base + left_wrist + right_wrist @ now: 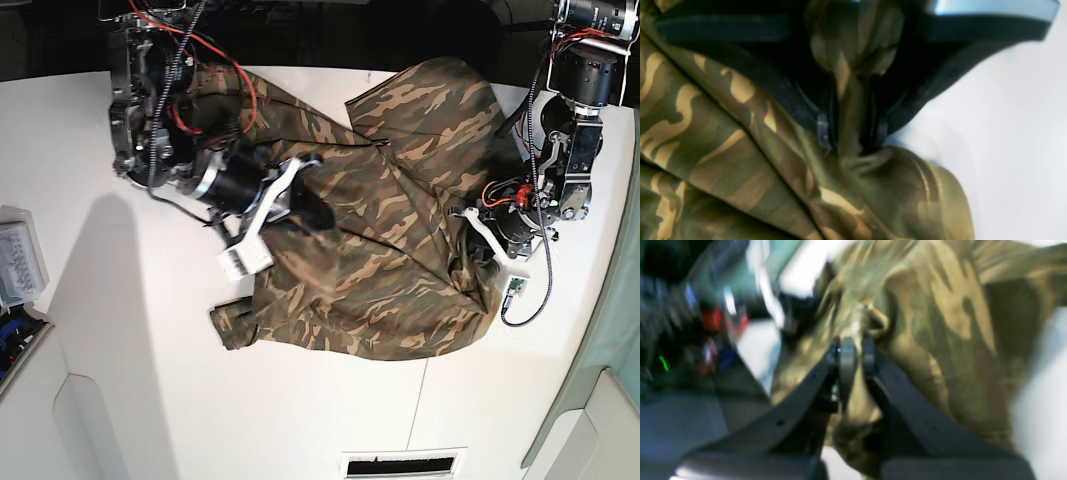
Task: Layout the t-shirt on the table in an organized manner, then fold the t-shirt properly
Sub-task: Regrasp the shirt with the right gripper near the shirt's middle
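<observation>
The camouflage t-shirt [380, 250] lies crumpled and bunched across the middle of the white table [150, 380]. In the base view my right gripper [316, 207] is in the air over the shirt's left part. The right wrist view shows this gripper [855, 351] shut on a pinched ridge of the t-shirt [940, 340]. My left gripper [463, 236] is at the shirt's right edge. In the left wrist view it [851, 136] is shut on a fold of the t-shirt [740, 150], with cloth bulging up between the black fingers [822, 130]. Bare table [1023, 133] shows beside that fold.
A clear box [20, 255] sits at the table's left edge. A thin dark seam [420, 400] runs toward a vent slot [405, 465] at the front edge. The arms' bases and cables [160, 90] stand at the back corners.
</observation>
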You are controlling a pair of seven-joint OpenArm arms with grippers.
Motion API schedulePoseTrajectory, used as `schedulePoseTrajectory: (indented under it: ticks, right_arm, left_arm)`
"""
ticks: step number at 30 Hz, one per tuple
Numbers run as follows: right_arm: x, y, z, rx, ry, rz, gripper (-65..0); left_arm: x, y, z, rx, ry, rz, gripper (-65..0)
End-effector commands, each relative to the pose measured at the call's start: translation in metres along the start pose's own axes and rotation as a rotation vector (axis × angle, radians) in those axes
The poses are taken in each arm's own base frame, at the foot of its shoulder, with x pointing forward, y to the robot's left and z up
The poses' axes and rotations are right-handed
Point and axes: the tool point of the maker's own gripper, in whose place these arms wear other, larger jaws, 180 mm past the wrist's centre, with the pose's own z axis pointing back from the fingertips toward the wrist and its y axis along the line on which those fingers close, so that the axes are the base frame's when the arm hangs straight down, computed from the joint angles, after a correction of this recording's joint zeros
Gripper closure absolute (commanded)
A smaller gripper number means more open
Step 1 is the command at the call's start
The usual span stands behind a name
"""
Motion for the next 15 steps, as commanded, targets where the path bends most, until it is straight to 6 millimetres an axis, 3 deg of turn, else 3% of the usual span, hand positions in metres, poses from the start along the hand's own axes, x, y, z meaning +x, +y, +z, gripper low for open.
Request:
schedulePoseTrajectory:
  ticks: [1, 2, 3, 5, 7, 15]
  right_arm:
    - [0.008, 0.008, -0.005, 0.020, -0.027, 0.024, 0.0]
    - [0.001, 0.012, -0.012, 0.027, -0.006, 0.033, 0.0]
    - [-0.004, 0.015, -0.017, 0.032, 0.005, 0.035, -4.6]
    - [-0.009, 0.017, -0.023, 0.037, 0.005, 0.034, -19.6]
    - [-0.006, 0.016, -0.023, 0.036, -0.012, 0.031, -26.7]
    - [0.017, 0.007, -0.021, 0.007, -0.088, 0.062, -27.0]
  left_arm:
    - [-0.036, -0.005, -0.001, -0.005, 0.145, -0.012, -18.5]
    - [-0.036, -0.005, -0.001, -0.005, 0.144, -0.012, -18.5]
    - [-0.035, -0.005, -0.001, -0.005, 0.144, -0.012, -18.5]
    - [-0.035, -0.005, -0.002, -0.005, 0.141, -0.012, -18.5]
    - [-0.037, -0.005, -0.001, -0.005, 0.145, -0.011, -18.5]
    - [-0.046, -0.007, -0.001, -0.008, 0.161, -0.011, -18.5]
